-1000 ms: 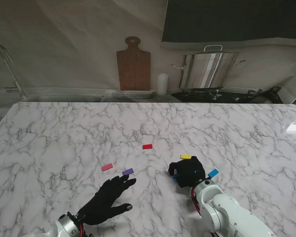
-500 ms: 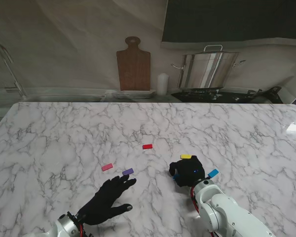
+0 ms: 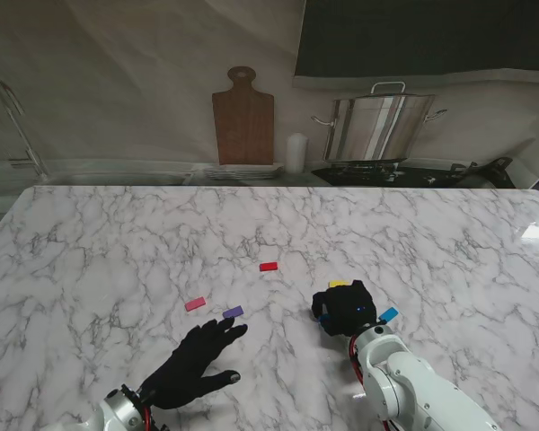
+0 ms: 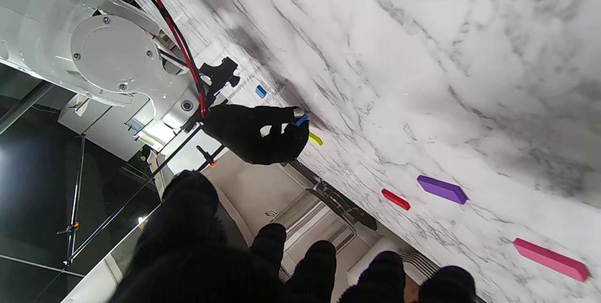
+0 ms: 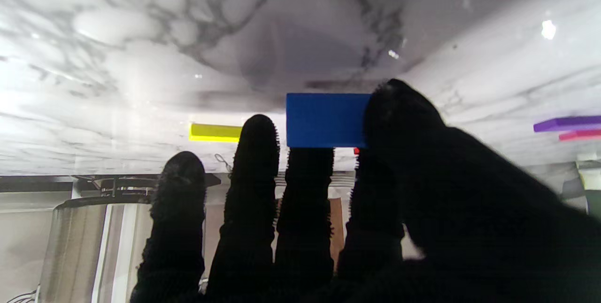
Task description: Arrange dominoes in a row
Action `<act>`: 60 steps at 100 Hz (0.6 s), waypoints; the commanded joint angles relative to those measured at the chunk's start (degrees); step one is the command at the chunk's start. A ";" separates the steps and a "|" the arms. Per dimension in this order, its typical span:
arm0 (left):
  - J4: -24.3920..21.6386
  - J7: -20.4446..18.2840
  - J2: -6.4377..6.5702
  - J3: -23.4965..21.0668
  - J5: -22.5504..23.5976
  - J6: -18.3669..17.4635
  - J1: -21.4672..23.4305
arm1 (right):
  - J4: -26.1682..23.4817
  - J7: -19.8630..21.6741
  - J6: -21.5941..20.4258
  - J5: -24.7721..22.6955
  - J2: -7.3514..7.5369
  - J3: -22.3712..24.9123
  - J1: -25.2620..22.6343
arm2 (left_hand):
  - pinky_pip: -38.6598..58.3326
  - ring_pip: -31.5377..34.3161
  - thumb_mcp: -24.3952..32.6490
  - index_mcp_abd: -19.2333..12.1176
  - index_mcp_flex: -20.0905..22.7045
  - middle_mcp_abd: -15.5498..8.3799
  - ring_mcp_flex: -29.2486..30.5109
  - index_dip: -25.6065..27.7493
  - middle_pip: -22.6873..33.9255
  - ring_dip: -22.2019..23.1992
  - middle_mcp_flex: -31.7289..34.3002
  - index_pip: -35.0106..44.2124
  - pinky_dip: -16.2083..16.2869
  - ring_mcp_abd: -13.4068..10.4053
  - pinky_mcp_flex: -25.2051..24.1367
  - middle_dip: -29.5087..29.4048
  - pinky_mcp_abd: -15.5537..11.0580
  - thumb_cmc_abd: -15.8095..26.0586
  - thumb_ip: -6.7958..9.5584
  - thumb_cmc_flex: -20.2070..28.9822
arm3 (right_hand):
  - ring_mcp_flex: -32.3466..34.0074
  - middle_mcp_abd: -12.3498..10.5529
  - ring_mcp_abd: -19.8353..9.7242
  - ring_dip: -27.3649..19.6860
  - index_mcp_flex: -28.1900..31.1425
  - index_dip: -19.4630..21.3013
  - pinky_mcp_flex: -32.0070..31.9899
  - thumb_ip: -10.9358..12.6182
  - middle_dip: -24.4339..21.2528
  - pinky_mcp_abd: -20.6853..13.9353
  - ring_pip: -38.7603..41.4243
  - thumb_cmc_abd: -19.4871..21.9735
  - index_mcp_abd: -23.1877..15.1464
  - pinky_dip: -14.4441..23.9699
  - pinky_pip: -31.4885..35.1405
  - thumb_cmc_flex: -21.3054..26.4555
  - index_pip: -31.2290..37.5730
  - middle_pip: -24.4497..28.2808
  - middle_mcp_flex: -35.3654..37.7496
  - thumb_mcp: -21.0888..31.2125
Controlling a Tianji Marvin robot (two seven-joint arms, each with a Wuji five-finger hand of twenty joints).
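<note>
My right hand [image 3: 344,308] is shut on a dark blue domino [image 5: 324,120], pinched between thumb [image 5: 399,115] and fingers just off the marble; the left wrist view shows the same blue domino [image 4: 302,120] at the fingertips. A yellow domino [image 3: 338,284] lies just beyond that hand, partly covered by it. A light blue domino [image 3: 389,314] lies at its right side. Flat on the table are a red domino [image 3: 269,267], a pink domino [image 3: 195,304] and a purple domino [image 3: 233,312]. My left hand [image 3: 198,355] rests open, fingertips just short of the purple one.
The marble table [image 3: 117,242] runs wide to the left and far side. At the back stand a wooden cutting board [image 3: 242,115], a white candle [image 3: 295,153], a steel pot [image 3: 377,126] and stacked plates [image 3: 242,171].
My right hand has edged slightly away from me with the blue domino and now covers part of the yellow domino. The left hand has not moved.
</note>
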 commanded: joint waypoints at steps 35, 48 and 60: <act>-0.32 -0.89 0.11 -0.09 -0.16 0.04 0.51 | -4.49 -2.62 -0.27 0.11 -0.58 2.74 -3.12 | -0.25 -0.47 -0.22 -1.21 -1.61 -1.63 -0.64 0.36 -0.57 -1.14 -0.90 -0.98 -0.29 -1.64 0.37 -0.63 -0.44 -0.64 1.03 0.56 | -10.03 -1.22 0.52 8.46 6.63 2.29 -4.88 -0.56 15.49 -1.76 15.45 0.73 -5.19 3.71 3.39 -0.25 2.37 23.37 -10.97 -0.41; -0.40 -0.94 0.11 -0.12 -0.17 0.05 0.55 | -4.91 -2.40 -0.61 0.06 -0.55 3.06 -3.30 | -0.26 -0.51 -0.23 -1.16 -1.61 -1.54 -0.66 0.38 -0.58 -1.25 -0.91 -0.98 -0.29 -1.61 0.37 -0.71 -0.44 -0.65 1.03 0.53 | -8.76 -2.39 0.23 10.18 6.05 3.09 -4.80 -0.35 17.91 -1.41 18.89 1.46 -6.29 4.15 3.68 -0.47 2.20 26.73 -9.18 -0.46; -0.45 -0.91 0.10 -0.18 -0.18 0.04 0.58 | -5.16 -2.30 -1.60 1.06 -0.69 3.46 -3.53 | -0.27 -0.52 -0.25 -1.05 -1.61 -1.52 -0.65 0.38 -0.59 -1.34 -0.92 -0.99 -0.30 -1.59 0.37 -0.78 -0.43 -0.67 1.02 0.49 | -2.45 -2.91 0.03 7.23 3.74 5.45 -2.62 0.12 10.64 0.41 14.22 3.77 -7.68 3.60 2.58 -0.03 2.57 16.90 -1.58 -0.83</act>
